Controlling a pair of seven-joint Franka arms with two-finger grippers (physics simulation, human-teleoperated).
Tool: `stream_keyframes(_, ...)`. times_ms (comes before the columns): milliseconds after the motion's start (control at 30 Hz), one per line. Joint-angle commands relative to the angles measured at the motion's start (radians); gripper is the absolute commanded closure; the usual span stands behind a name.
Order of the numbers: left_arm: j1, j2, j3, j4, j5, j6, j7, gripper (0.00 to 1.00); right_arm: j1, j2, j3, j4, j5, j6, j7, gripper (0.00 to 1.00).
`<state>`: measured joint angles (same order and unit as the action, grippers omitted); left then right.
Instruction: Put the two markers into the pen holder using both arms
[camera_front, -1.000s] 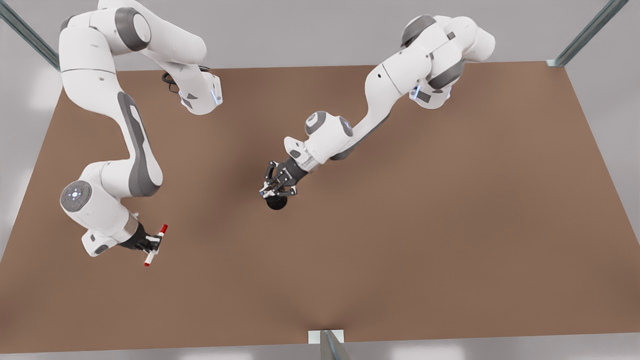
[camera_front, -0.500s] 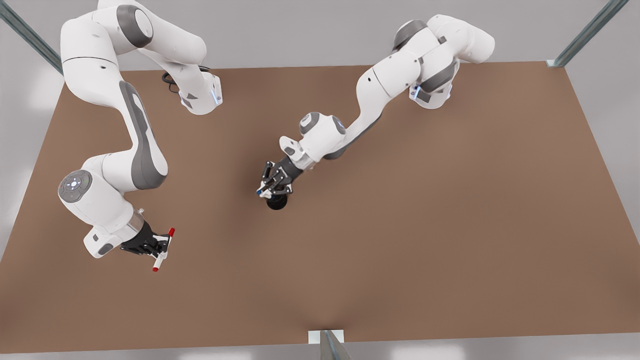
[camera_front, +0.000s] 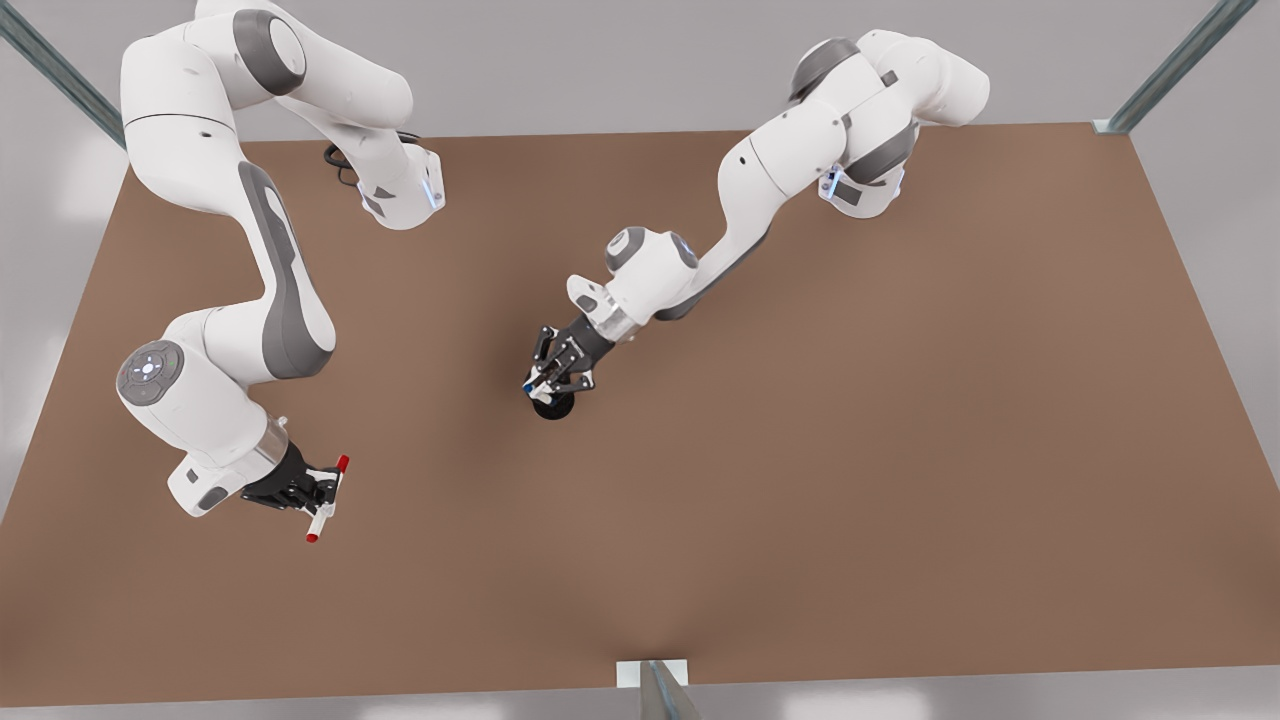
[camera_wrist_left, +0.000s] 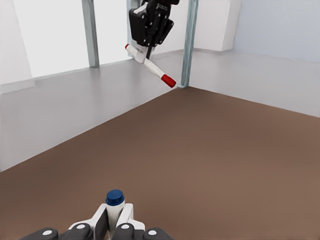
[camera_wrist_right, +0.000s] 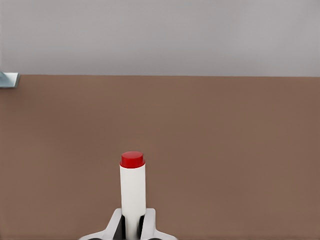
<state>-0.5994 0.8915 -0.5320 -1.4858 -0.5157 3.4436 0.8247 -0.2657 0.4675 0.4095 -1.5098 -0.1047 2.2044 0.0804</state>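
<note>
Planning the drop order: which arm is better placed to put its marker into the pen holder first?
The left arm. Its claw holds the blue marker right over the pen holder. The right claw grips the red marker far off, at the front view's left.

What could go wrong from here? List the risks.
1. The left hand holds the blue-capped white marker over the small black mesh pen holder; slightly off-centre, it could catch the rim or tip the cup.
2. The right hand holds the red-capped white marker near its middle; it may pivot.

The left gripper's fingers (camera_wrist_left: 127, 214) clamp the blue marker (camera_wrist_left: 115, 202); farther off, the right gripper (camera_wrist_left: 150, 47) grips the red marker (camera_wrist_left: 150, 65).
</note>
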Motion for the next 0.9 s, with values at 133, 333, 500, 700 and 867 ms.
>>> stream_keyframes(133, -0.008, -0.006, -0.005, 0.001, 0.008, -0.007, -0.021, 0.79, -0.001, -0.001, 0.000, 0.000, -0.013, -0.005, 0.021, 0.79)
stream_keyframes(333, -0.040, 0.001, -0.003, 0.002, 0.002, -0.006, -0.036, 0.79, -0.001, -0.001, 0.002, 0.000, -0.013, -0.005, 0.021, 0.79)
stream_keyframes(500, -0.033, 0.003, 0.004, 0.001, 0.011, 0.002, -0.030, 0.79, 0.000, -0.001, 0.002, 0.000, -0.013, -0.003, 0.021, 0.79)
stream_keyframes(700, -0.028, 0.004, 0.020, -0.002, 0.031, 0.002, -0.030, 0.79, -0.001, -0.001, 0.002, -0.001, -0.012, -0.005, 0.019, 0.79)
stream_keyframes(867, -0.043, 0.006, 0.018, -0.001, 0.025, 0.002, -0.056, 0.79, -0.001, -0.001, 0.002, -0.001, -0.013, -0.003, 0.019, 0.79)
